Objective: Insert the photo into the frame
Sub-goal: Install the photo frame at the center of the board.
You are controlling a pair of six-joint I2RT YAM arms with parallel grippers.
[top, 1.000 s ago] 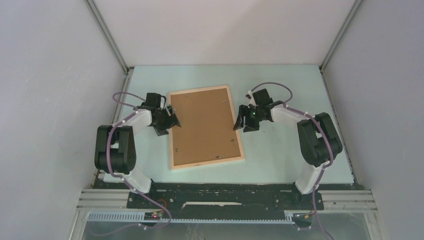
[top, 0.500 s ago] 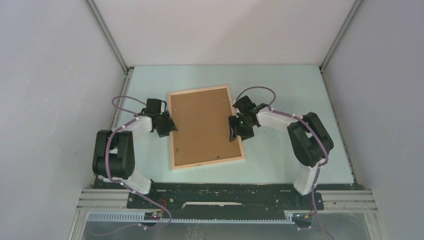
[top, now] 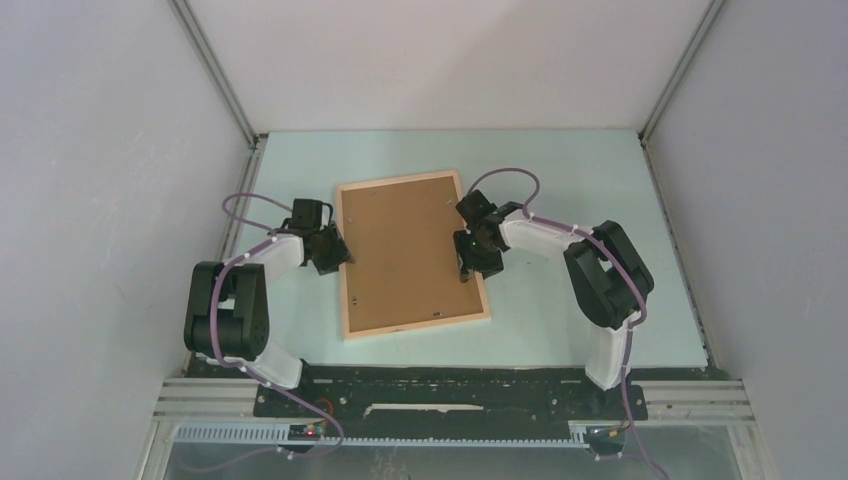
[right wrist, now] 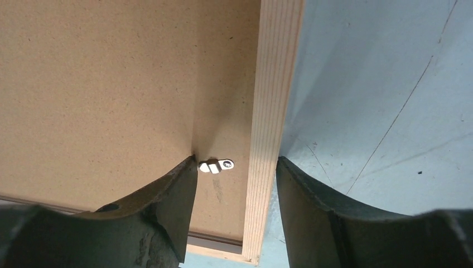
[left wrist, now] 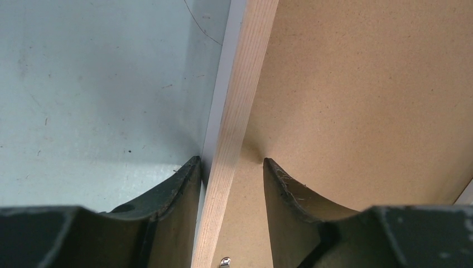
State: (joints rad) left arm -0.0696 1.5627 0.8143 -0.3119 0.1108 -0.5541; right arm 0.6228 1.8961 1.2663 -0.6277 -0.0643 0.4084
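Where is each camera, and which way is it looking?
Top camera: above and behind, looking down on the table; left arm and right arm show.
Left wrist: looks down past its own jaws at the frame's left rail.
Right wrist: past its jaws at the right rail and a metal clip.
Shared: both wrists see the brown backing board.

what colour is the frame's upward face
Pale natural wood with fine straight grain on the frame; clearest in the right wrist view.
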